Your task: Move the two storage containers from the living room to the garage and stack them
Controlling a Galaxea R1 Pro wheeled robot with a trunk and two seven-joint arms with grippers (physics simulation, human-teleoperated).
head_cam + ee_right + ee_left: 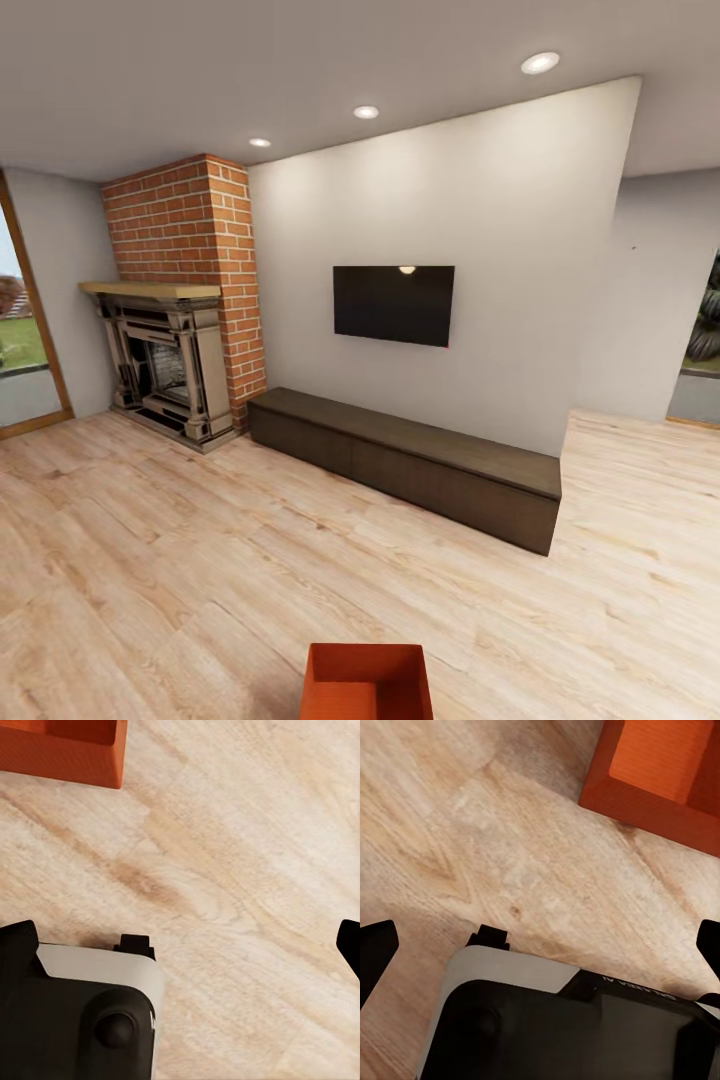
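One storage container (366, 680) sits on the living room's plank floor (150, 560).

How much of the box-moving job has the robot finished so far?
Nothing looks done yet. One orange-red open-topped storage container sits on the light wood plank floor of the living room, near the red-brick fireplace and wall TV. Nothing is in hand: both wrist views show fingertips wide apart over bare planks. Left to do: carry both containers to the garage and stack them.

1 orange-red open-topped storage container (366, 682), upright on the light wood plank floor (180, 560), living room
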